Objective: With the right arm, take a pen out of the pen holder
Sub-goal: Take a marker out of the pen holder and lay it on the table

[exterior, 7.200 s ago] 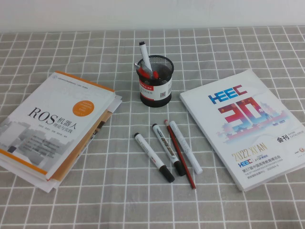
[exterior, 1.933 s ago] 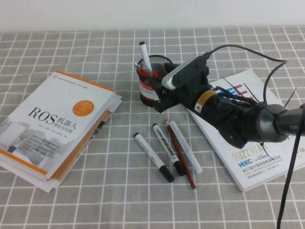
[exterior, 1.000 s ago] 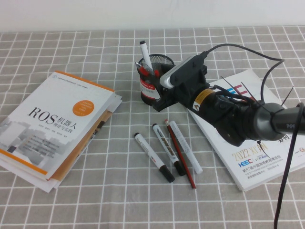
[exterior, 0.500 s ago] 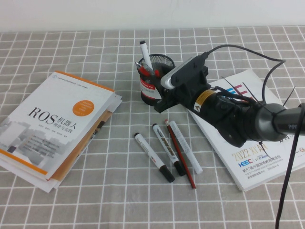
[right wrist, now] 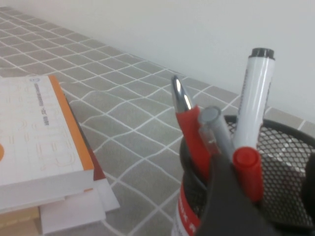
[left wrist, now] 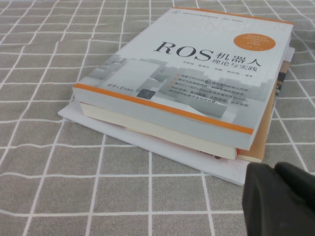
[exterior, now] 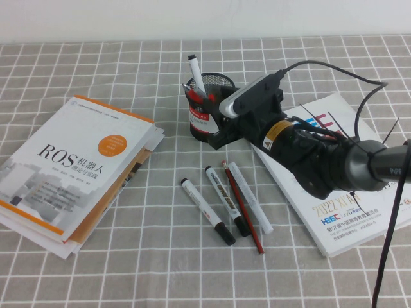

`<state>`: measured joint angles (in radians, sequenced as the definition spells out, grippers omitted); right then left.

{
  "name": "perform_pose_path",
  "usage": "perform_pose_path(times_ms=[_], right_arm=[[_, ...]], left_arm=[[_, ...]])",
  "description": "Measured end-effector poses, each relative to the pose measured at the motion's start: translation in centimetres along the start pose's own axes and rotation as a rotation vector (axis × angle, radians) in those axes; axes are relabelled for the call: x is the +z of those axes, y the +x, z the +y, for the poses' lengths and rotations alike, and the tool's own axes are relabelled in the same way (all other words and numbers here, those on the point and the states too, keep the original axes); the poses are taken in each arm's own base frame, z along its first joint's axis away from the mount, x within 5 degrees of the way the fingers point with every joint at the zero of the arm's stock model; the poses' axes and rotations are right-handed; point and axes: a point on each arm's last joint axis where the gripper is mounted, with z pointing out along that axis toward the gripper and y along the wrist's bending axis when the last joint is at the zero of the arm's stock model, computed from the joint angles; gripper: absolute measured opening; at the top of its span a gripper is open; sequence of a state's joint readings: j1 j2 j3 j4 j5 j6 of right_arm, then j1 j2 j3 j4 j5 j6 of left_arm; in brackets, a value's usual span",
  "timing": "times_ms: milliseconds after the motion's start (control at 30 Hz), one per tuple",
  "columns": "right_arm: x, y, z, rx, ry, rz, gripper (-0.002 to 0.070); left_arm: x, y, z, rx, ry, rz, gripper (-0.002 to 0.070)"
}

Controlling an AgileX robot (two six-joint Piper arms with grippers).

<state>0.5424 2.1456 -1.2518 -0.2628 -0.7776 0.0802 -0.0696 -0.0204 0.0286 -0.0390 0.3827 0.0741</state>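
Both right gripper (right wrist: pixel 268 187) jaws stand apart at the pen holder (exterior: pixel 216 85); left gripper (left wrist: pixel 277 192) near books (left wrist: pixel 187 83)

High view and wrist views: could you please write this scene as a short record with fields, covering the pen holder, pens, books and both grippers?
Pen holder: black mesh, upright, between the two books
In holder: white marker, red pens
Loose pens: four, lying in front of the holder
Books: ROS book on a stack, left; HEEC catalogue, right
Right gripper: open, at the holder, no pen held
Left gripper: low beside the ROS book stack
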Motion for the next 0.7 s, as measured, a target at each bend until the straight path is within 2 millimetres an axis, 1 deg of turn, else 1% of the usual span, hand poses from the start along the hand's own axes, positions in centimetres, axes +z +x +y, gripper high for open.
perform_pose_path(times_ms=[267,433,567,700], right_arm=[[-0.01,-0.34,-0.03,0.006,0.003,-0.037,0.0288],[0.04,-0.43,-0.05,-0.029,0.004,-0.040,0.0287],[0.15,-0.63,-0.11,-0.042,0.006,-0.039,0.0287],[0.16,-0.37,-0.13,-0.043,0.008,-0.010,0.0286]], left_arm=[[0.00,0.00,0.00,0.000,0.000,0.000,-0.0003],[0.00,0.00,0.00,0.000,0.000,0.000,-0.0003],[0.00,0.00,0.00,0.000,0.000,0.000,-0.0003],[0.00,0.00,0.00,0.000,0.000,0.000,-0.0003]])
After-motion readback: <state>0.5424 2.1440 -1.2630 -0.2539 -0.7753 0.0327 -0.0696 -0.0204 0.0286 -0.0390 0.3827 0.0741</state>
